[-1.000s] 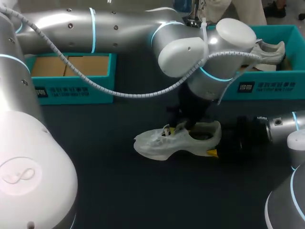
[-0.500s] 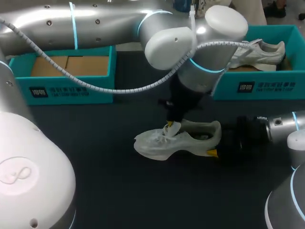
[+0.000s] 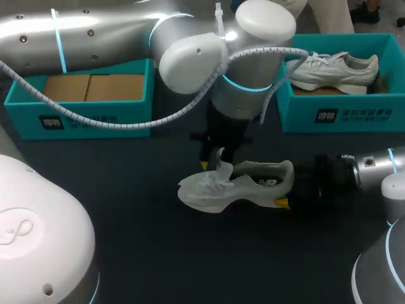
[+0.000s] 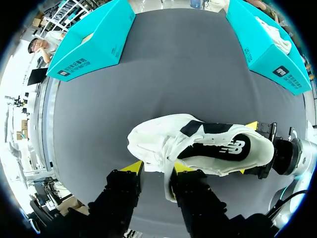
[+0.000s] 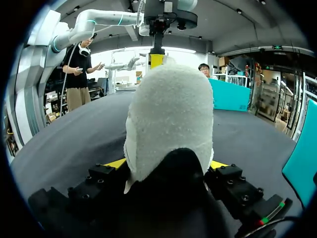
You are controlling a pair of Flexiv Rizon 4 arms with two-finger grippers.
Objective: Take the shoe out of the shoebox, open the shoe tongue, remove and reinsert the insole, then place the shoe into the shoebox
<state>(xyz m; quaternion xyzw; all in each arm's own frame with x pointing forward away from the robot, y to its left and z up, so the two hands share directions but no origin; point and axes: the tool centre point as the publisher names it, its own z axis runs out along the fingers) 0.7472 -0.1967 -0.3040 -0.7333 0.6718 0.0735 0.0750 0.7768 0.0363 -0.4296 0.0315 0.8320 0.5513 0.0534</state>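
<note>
The white shoe (image 3: pixel 234 187) is stood on its sole on the dark table (image 3: pixel 158 240), out of the box, with its toe turned toward the left arm's side and its opening faced upward. Its heel is clamped from both sides by the right tool (image 5: pixel 167 163), whose yellow tips are pressed against it. The tongue (image 4: pixel 168 173) is seen drawn up and away from the opening at the left tool (image 4: pixel 156 167), which is hung just above the laces; whether that tool is pinching the tongue cannot be told. Behind, a teal shoebox (image 3: pixel 342 111) is set with a second shoe (image 3: pixel 332 66) inside, and another teal box (image 3: pixel 82 117) is set well apart at the left.
</note>
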